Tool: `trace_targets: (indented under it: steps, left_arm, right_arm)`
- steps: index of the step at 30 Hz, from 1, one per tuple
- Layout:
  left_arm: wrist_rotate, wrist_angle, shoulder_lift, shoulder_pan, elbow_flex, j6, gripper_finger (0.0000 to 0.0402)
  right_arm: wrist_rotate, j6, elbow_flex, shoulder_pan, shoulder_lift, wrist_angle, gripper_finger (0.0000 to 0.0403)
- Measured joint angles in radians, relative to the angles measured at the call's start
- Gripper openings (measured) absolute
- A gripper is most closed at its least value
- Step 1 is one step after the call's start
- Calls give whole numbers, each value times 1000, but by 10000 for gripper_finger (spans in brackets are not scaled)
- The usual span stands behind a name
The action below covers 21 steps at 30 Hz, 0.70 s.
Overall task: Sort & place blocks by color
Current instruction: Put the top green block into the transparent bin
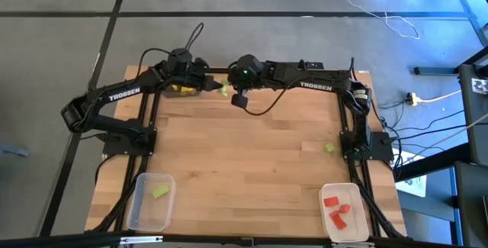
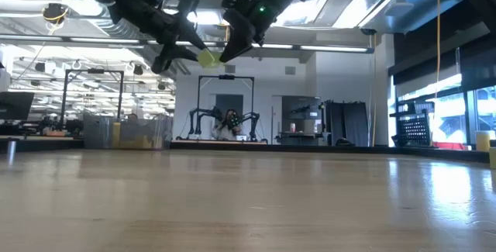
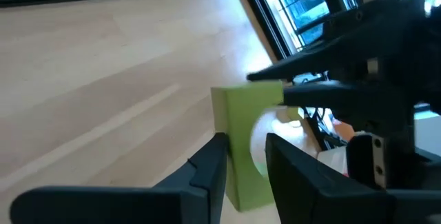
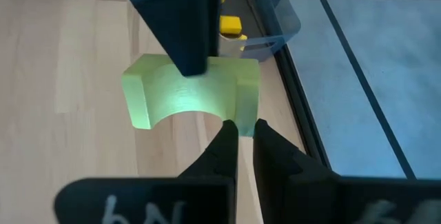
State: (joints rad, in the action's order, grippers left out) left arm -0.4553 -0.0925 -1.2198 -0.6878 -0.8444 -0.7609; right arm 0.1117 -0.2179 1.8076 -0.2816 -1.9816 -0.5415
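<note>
**Two grippers meet on one light green block above the far edge**

The left gripper [image 1: 207, 85] is part open around a light green block [image 1: 223, 89], held in the air above the far edge of the table [image 1: 244, 164]; its fingers [image 3: 207, 172] stand apart about one end of the piece, which has an arched cut-out on one side; the right gripper [image 1: 231, 90] comes in from the opposite side with its jaws nearly closed, its fingertips [image 4: 231, 134] at the block's other end, pinching it; in the low view both grippers hang high over the tabletop with the block [image 2: 208, 57] between them

Beneath the left gripper, at the far left of the table, sits a clear bin [image 4: 275, 17] with a yellow block [image 4: 231, 24] inside; another light green block [image 1: 329, 147] lies loose on the wood near the right arm's base; at the near left corner a clear bin [image 1: 137, 206] holds one light green block [image 1: 159, 191]; at the near right corner a white bin [image 1: 358, 202] holds red blocks [image 1: 336, 209]
</note>
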Motion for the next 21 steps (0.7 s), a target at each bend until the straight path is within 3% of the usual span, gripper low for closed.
trace_targets:
  steps: [14,21]
  left_arm:
    - [94,-5,0,60,0,12,87]
    - [126,-13,0,60,0,34,21]
  right_arm:
    - [-2,0,0,0,0,3,21]
    - [1,-1,0,0,0,7,22]
